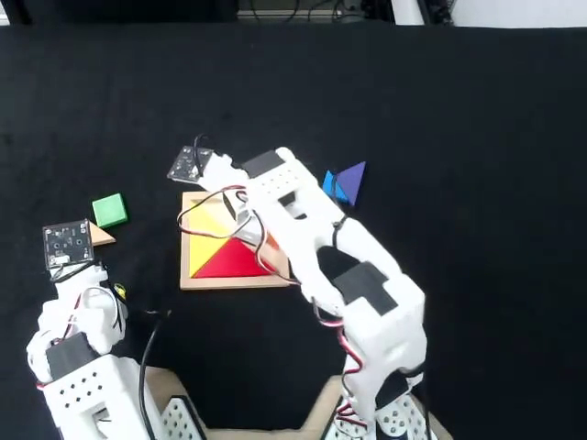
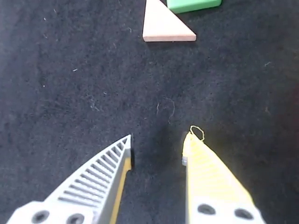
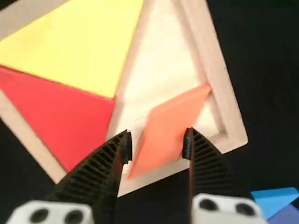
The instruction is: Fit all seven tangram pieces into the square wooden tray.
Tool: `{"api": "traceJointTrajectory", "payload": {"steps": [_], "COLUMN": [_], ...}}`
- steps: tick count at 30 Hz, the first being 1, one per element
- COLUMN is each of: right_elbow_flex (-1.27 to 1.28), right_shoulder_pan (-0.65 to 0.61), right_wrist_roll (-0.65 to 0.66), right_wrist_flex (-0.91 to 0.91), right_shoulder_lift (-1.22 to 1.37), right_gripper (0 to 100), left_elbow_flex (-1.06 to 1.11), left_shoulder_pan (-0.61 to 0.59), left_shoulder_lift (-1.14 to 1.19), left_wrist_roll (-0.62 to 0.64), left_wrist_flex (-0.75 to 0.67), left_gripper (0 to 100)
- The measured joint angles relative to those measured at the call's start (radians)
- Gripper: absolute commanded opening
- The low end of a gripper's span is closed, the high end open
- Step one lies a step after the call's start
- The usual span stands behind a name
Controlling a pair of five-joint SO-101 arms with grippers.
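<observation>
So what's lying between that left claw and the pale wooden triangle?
Nothing; in the left wrist view, bare black table runs from the left gripper to the pale triangle.

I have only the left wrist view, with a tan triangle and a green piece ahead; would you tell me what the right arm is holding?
Observer: The right end effector is shut on an orange piece, tilted over the tray's unfilled corner.
Operator: Thank you. Which pieces are already in the tray?
Observer: A yellow triangle and a red triangle lie flat in it, edge to edge.
Operator: Are any others loose on that side?
Observer: A blue piece and a purple triangle lie together just outside the tray's far corner.
</observation>
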Motion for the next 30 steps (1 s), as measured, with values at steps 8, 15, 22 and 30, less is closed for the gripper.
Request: {"api": "traceJointTrajectory", "payload": {"steps": [8,15,22,30], "right_elbow_flex": [-0.077,-0.121,-0.207,-0.189], "right_shoulder_pan": [0.000,0.000,-0.012,-0.057], "right_wrist_roll": [-0.005,-0.005,-0.005,0.015], "right_wrist_flex": [0.009,0.063,0.203,0.210], "right_shoulder_lift": [0.094,0.100,0.037,0.038], "right_gripper": [19.2,19.1,19.3,19.4], "left_elbow_flex": [0.000,0.000,0.005,0.005], "left_shoulder_pan": [0.000,0.000,0.000,0.000], "left_shoulder_lift": [0.000,0.000,0.000,-0.002], "left_wrist_roll": [0.000,0.000,0.000,0.000], "left_wrist_flex": [0.000,0.000,0.000,0.000], "left_gripper": [19,19,19,19]}}
